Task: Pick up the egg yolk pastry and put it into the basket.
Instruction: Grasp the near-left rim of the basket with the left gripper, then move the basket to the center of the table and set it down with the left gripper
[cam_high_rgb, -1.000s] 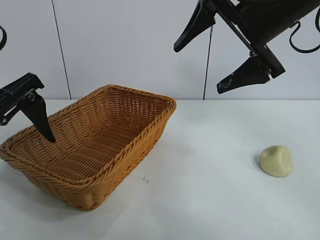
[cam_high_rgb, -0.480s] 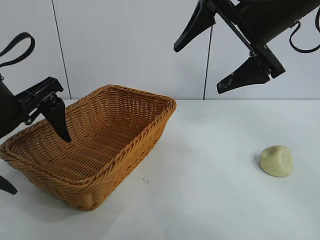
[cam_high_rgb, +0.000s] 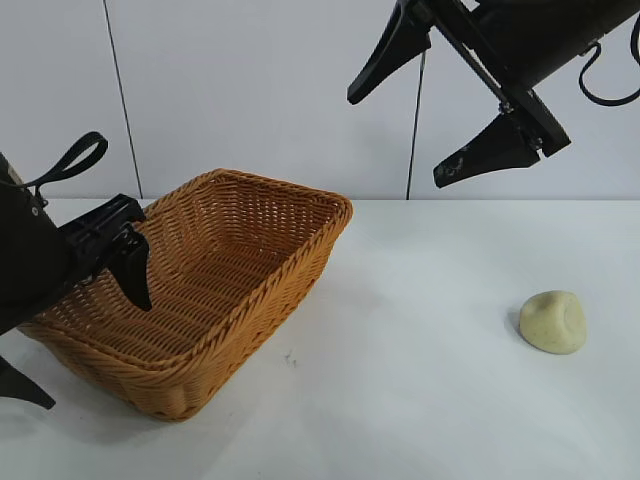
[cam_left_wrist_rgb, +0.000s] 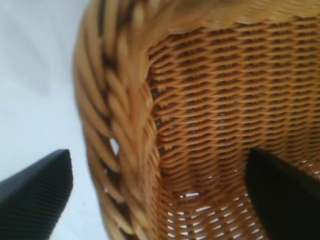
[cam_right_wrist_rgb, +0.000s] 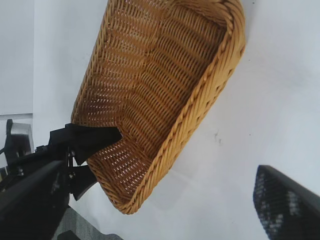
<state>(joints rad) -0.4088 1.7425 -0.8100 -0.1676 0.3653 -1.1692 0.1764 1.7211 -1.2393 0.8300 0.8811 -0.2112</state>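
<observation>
Egg yolk pastry (cam_high_rgb: 553, 322) on white table (cam_high_rgb: 420, 400); left gripper (cam_high_rgb: 75, 330) spread astride basket (cam_high_rgb: 240, 260) rim.

Bare tabletop (cam_high_rgb: 420, 400) surrounds the egg yolk pastry (cam_high_rgb: 553, 321) at right; the left end effector (cam_high_rgb: 75, 330) straddles the basket (cam_high_rgb: 250, 300) rim's left end.

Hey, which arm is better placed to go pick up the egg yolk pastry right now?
Probably the right. The right gripper hangs open above the table on the egg yolk pastry's side, while the left gripper is open, straddling the basket's left-end rim.
</observation>
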